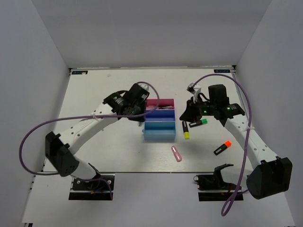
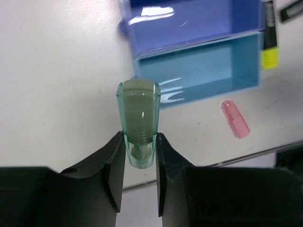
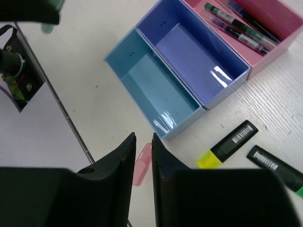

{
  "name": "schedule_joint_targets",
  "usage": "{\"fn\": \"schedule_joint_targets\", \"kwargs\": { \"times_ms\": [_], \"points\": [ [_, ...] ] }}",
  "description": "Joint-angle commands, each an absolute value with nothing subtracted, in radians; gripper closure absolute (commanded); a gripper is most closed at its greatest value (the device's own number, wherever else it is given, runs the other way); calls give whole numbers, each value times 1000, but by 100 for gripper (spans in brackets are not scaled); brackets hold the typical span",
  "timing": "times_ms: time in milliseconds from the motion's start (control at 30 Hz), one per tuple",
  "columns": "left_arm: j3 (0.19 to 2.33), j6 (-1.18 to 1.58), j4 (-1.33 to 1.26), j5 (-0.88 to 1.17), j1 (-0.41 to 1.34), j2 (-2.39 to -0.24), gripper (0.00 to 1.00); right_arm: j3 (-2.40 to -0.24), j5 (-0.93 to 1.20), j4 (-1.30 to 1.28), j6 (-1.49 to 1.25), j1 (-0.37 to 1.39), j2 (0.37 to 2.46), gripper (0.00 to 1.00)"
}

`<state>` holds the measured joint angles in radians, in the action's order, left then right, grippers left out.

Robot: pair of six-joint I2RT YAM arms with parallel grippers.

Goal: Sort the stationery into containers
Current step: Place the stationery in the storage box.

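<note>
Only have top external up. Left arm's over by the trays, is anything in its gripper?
Observer: Yes. The left wrist view shows the left gripper clamped on the mint-green stick. It is held near one end, and most of it sticks out ahead.
Operator: And the right one, holding anything?
Observer: No. The right wrist view shows the right gripper empty, with its jaws nearly together and a narrow gap between them.
</note>
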<state>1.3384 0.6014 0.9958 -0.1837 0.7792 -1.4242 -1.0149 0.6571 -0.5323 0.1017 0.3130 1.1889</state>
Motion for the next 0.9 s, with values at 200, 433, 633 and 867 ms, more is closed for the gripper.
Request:
{"fn": "schedule_joint_targets", "kwargs": {
  "times_ms": [200, 433, 633, 867],
  "points": [
    [1834, -266, 1121, 89, 782, -1869, 100, -1017, 779, -597, 308, 281, 1138, 72],
    [1807, -511, 1028, 86, 779, -1937, 100, -1019, 818, -638, 388, 242, 1131, 68],
    [1767, -520, 930, 100, 750, -1954, 100, -1014, 857, -658, 419, 221, 1126, 52],
    [1772, -485, 885, 93, 726, -1999, 87, -1011, 891, -673, 431, 178, 1126, 44]
  ]
}}
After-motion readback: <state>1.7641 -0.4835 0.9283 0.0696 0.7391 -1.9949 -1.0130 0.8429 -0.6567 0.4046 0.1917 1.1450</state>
